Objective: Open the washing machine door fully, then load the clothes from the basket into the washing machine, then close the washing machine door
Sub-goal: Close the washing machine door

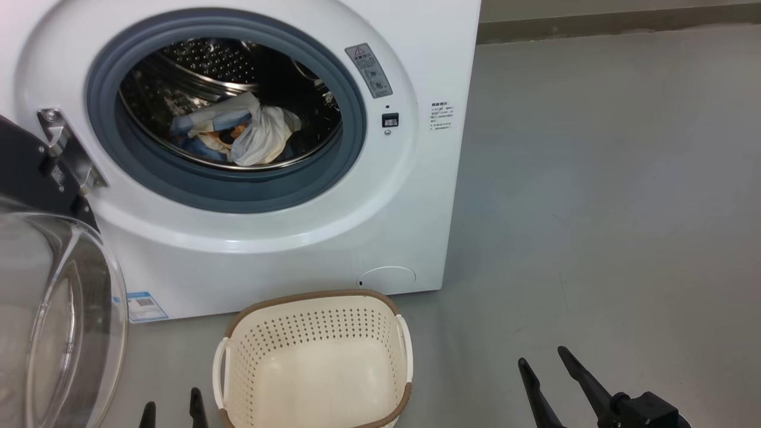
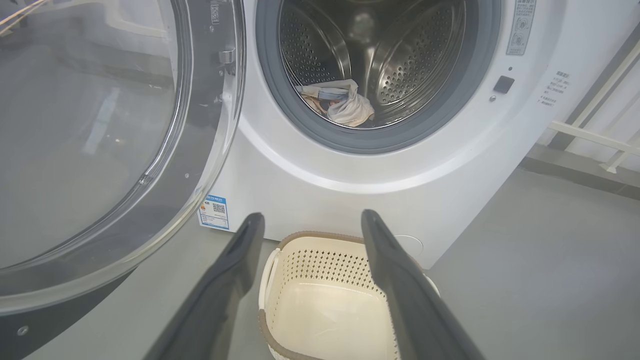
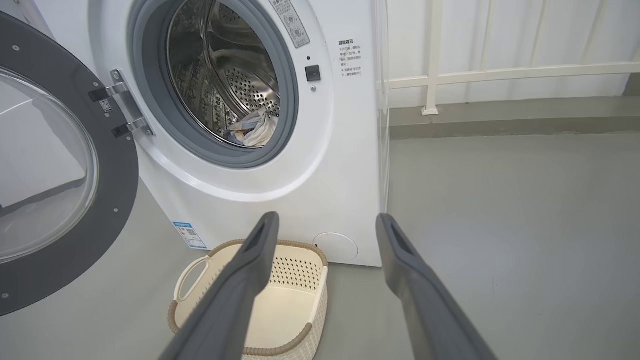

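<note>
Clothes (image 1: 250, 131), soft blue-and-cream, low inside drum; round door (image 3: 117, 200) clear, with a dark rim. Left gripper (image 1: 172, 410), right gripper (image 1: 542, 358): jaws wide, empty.

Washing machine (image 1: 267, 249): on the floor (image 1: 594, 208), behind the basket.
Door (image 1: 59, 309): hinged left of the opening, standing out to the left.
Clothes (image 1: 238, 131): low in the drum (image 1: 214, 59).
Basket (image 1: 315, 327): on the floor, close before the machine.
Left gripper (image 1: 171, 397): just left of the basket.
Right gripper (image 1: 542, 354): well right of it.
</note>
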Controlling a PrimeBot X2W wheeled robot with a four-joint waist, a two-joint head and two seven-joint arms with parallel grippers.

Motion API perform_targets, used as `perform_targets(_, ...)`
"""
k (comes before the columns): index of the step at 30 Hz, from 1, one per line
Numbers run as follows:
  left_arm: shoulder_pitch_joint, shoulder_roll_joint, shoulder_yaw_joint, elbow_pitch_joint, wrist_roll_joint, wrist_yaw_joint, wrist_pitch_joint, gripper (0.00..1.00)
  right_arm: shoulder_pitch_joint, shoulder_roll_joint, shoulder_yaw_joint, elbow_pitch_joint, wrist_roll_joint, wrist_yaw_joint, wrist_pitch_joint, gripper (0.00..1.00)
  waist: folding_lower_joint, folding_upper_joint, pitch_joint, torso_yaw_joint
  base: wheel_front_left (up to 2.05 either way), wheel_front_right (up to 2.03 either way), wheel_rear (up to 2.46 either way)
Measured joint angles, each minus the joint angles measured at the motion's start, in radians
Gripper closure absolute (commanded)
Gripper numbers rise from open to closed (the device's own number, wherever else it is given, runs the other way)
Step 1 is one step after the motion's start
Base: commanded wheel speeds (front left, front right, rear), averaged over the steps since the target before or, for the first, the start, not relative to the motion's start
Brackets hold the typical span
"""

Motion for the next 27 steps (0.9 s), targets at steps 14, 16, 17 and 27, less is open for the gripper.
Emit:
perform_targets(14,-0.001,0.0,-0.013,0.0,0.026,0.001,0.0,0.0,-0.003,-0.001,0.016,0.0,-0.001,0.0,0.0,0.0,0.0,0.0,0.003,0.081,0.0,0.0,0.0)
perform_targets(16,-0.001,0.0,-0.011,-0.001,0.028,0.002,0.0,0.0,-0.006,-0.004,0.025,0.0,-0.001,0.0,0.0,0.0,0.0,0.0,0.002,0.106,0.0,0.0,0.0)
perform_targets(17,0.0,0.0,-0.009,-0.001,0.028,0.002,0.0,0.0,-0.008,-0.005,0.028,0.001,-0.001,0.0,0.0,0.0,0.0,0.0,0.002,0.121,0.0,0.0,0.0)
perform_targets(27,0.001,0.0,-0.007,-0.005,0.027,0.018,0.0,0.0,-0.036,-0.014,0.059,0.006,-0.001,0.0,0.0,0.0,0.0,0.0,-0.004,0.272,0.0,0.0,0.0)
